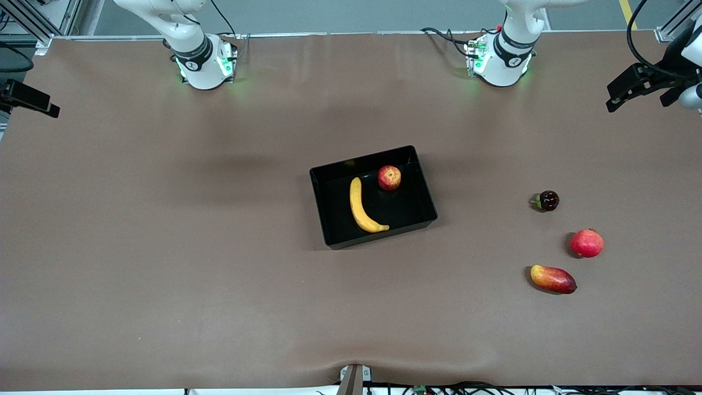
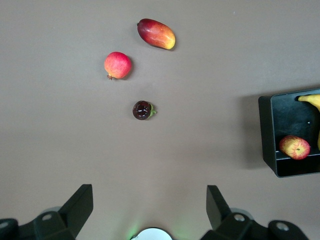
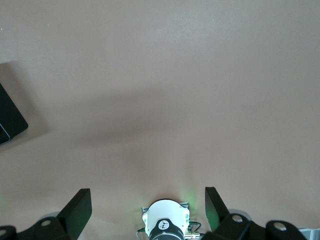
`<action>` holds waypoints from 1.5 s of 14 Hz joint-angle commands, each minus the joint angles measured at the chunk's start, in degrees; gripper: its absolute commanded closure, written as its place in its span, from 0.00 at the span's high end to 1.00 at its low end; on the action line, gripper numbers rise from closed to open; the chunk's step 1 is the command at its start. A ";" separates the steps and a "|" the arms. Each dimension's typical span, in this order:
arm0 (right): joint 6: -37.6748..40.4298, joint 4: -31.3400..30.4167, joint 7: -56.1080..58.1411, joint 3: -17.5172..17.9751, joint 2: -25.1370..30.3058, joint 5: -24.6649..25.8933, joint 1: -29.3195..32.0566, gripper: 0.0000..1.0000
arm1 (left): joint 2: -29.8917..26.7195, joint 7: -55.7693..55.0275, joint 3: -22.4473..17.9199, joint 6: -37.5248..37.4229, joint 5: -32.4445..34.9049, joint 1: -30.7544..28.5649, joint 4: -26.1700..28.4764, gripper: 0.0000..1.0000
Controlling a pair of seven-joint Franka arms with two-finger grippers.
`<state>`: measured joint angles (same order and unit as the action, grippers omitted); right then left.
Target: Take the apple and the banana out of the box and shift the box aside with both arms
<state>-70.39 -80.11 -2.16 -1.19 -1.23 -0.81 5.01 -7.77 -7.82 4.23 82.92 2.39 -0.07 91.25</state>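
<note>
The black box (image 1: 411, 204) stands in the middle of the table. In it lie the yellow banana (image 1: 359, 206) and the red apple (image 1: 389, 177), the apple at the end of the box farther from the front camera. The left wrist view shows one end of the box (image 2: 267, 135) with the apple (image 2: 295, 147) and the banana's tip (image 2: 312, 100). My left gripper (image 2: 149, 189) hangs open and empty high over the table by its own base. My right gripper (image 3: 147, 191) is likewise open and empty above its base, with a box corner (image 3: 9, 120) at the picture's edge.
Toward the left arm's end of the table lie a mango (image 1: 554, 279), a red pomegranate (image 1: 587, 243) and a small dark round fruit (image 1: 547, 201), also seen as the mango (image 2: 156, 33), pomegranate (image 2: 117, 65) and dark fruit (image 2: 142, 110). Dark gear (image 1: 641, 85) juts in there.
</note>
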 commanded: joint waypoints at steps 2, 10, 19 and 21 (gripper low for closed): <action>0.25 -0.92 0.58 1.02 1.14 -0.77 1.67 1.00 | 0.30 1.14 -0.18 -1.27 -0.20 -0.28 -1.51 1.00; 0.34 -0.83 0.58 1.02 1.14 -0.77 1.58 1.00 | 9.68 -9.64 10.07 -0.22 -1.25 1.03 -2.13 1.00; 0.34 -0.83 0.58 0.93 1.14 -0.77 1.67 1.00 | 26.83 -51.06 28.12 20.76 -0.29 5.50 5.51 1.00; 0.34 -0.83 0.58 1.02 1.14 -0.77 1.58 1.00 | 28.58 -51.15 28.12 26.56 3.39 8.32 9.28 1.00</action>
<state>-70.30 -80.17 -2.16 -1.18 -1.23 -0.83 5.11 20.28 -57.85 32.18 105.21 3.00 6.65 97.34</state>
